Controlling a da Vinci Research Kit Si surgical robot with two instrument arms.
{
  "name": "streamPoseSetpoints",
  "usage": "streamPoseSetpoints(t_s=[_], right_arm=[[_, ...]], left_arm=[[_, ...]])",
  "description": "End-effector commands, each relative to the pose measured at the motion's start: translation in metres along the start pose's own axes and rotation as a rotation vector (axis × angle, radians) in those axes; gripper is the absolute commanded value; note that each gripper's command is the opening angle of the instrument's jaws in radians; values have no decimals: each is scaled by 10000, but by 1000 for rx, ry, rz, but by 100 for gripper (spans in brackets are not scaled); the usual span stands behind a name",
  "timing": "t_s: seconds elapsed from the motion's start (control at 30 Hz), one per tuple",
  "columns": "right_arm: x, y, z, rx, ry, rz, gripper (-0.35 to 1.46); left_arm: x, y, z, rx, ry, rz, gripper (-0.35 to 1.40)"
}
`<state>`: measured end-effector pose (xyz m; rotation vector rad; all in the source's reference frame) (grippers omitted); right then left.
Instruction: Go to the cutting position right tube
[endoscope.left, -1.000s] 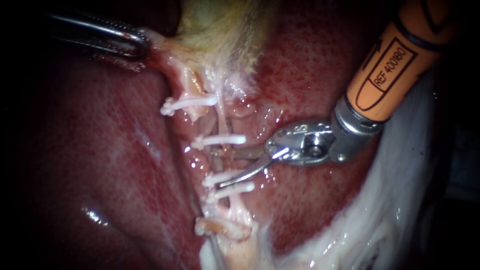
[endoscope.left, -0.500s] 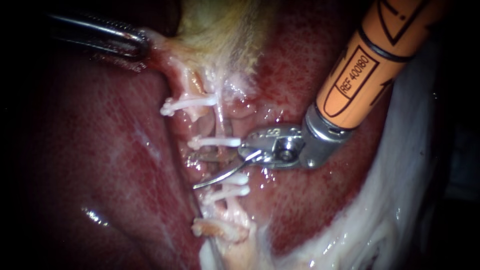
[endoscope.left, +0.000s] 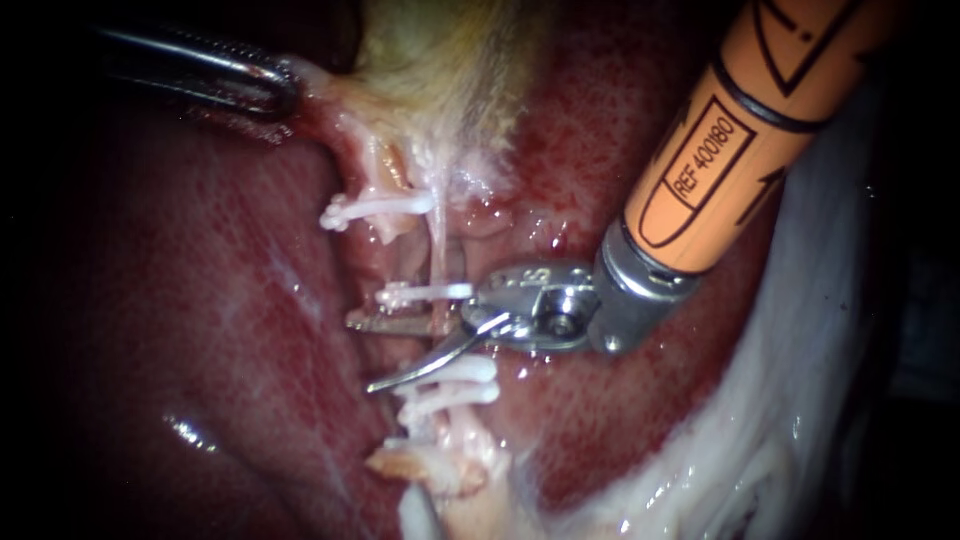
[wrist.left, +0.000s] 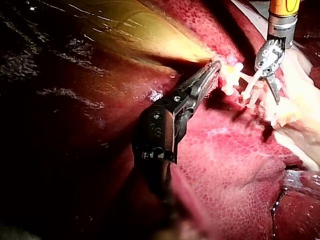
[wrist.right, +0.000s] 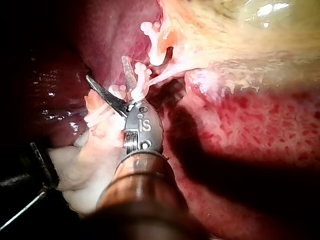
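Right claw (endoscope.left: 360, 353), spread, advanced astride tube (endoscope.left: 437, 250); left claw (endoscope.left: 280, 95) pinches gallbladder (endoscope.left: 440, 60), tip buried.

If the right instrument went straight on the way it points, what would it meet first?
Right instrument: likely the tube lying between its open blades; beyond that, liver. Depth unclear.

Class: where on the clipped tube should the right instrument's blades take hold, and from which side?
Likely the bare tube between the middle clip and the lower clips, from the right: it runs vertically, so the right instrument's open blades cross it squarely.
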<state>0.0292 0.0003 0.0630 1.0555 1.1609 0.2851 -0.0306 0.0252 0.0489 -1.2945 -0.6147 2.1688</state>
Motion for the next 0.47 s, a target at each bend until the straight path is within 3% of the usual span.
streamPoseSetpoints(t_s=[0.03,0.47], right_arm=[[1,-1,0,1,1,0,136],[0,0,-1,2,0,0,136]], left_arm=[[0,0,0,-1,0,0,-35],[0,0,0,-1,0,0,-35]])
